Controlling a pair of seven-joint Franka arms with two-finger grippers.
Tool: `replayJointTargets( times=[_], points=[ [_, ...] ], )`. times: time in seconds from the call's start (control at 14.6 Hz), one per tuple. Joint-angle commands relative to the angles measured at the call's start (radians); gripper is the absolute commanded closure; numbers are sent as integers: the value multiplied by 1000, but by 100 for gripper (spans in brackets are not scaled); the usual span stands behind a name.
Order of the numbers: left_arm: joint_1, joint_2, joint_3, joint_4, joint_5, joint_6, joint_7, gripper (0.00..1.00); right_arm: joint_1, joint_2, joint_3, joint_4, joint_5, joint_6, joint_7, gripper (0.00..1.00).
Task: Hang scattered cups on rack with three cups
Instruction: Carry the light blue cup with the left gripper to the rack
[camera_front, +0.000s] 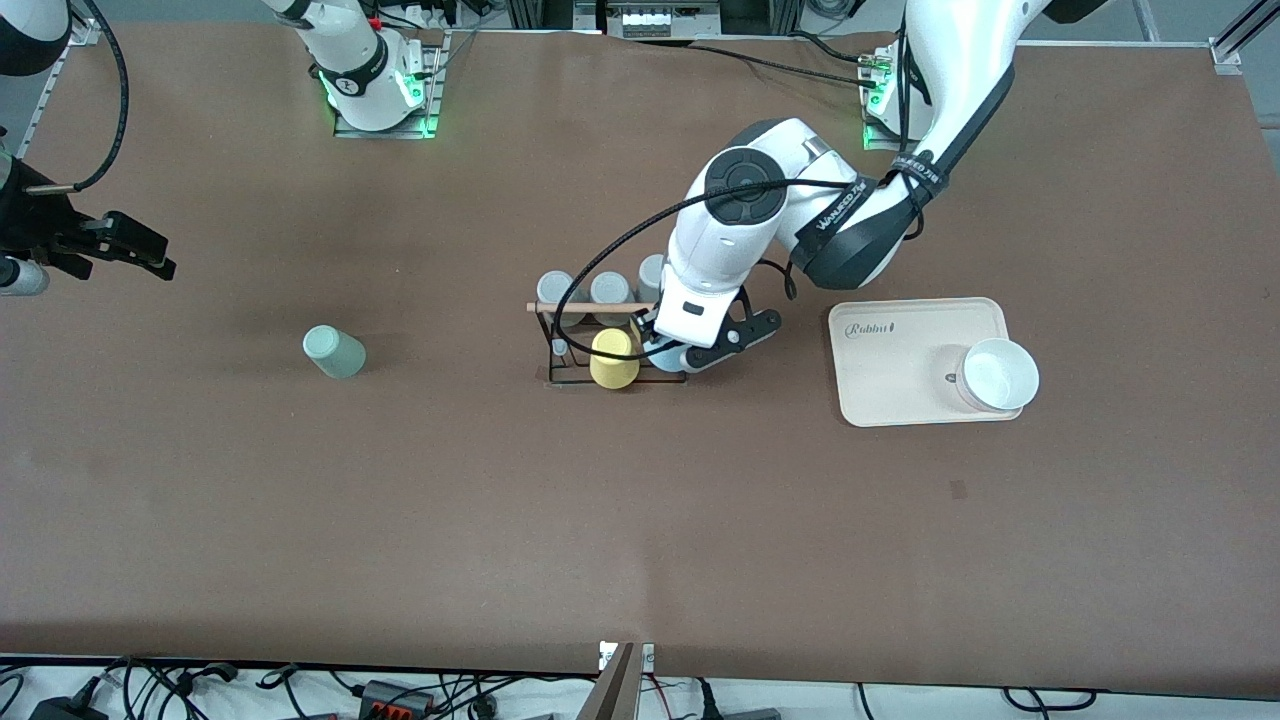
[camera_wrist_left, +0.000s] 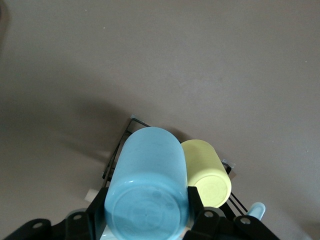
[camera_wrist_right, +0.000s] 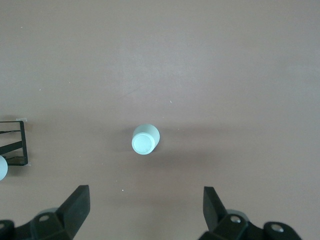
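Risk first: left claw (camera_wrist_left: 145, 220) is clamped on the light blue cup (camera_wrist_left: 147, 185), gripping near the closed base, right at the rack (camera_front: 600, 345). Yellow cup (camera_front: 614, 358) already sits on a peg just beside it, the two look almost touching in the left wrist view. If the blue cup comes down off-line it could shove the yellow one off its peg or drag the light wire rack across the table (camera_front: 640, 550). I can't see the target peg or the cup's mouth; both are hidden under the cup and the wrist. If the rim catches the peg tip, the cup could twist in the grip. Letting go before the peg is inside would likely drop it into the rack frame.

Orientation, blue cup: long axis runs from the base at the claw away toward the rack, mouth end leading, tilted rather than plumb as far as I can judge. It's up at the rack, at the end toward the left arm.

Mint green cup (camera_front: 334, 352) is alone on the table, well apart from the rack, toward the right arm's end. It reads as base-up with its axis leaning a bit in the front view.

Right claw (camera_wrist_right: 145, 210) hangs wide open and empty over the table near the mint cup, waiting.

Grey cups (camera_front: 608, 288) stand by the wooden rod (camera_front: 590, 308). Cream tray (camera_front: 900, 400) with white bowl (camera_front: 998, 375) is not involved.
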Motion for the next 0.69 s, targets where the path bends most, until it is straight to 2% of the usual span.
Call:
replayJointTargets(
  times=[0.0,0.62],
  points=[
    [-39,31,25,52,26,-23,-22,66,-11,-2,13,3,-14,-8,-8,0],
    [-70,70,38,49,50,-23,-22,66,-13,3,13,4,-11,-5,-6,0]
  ],
)
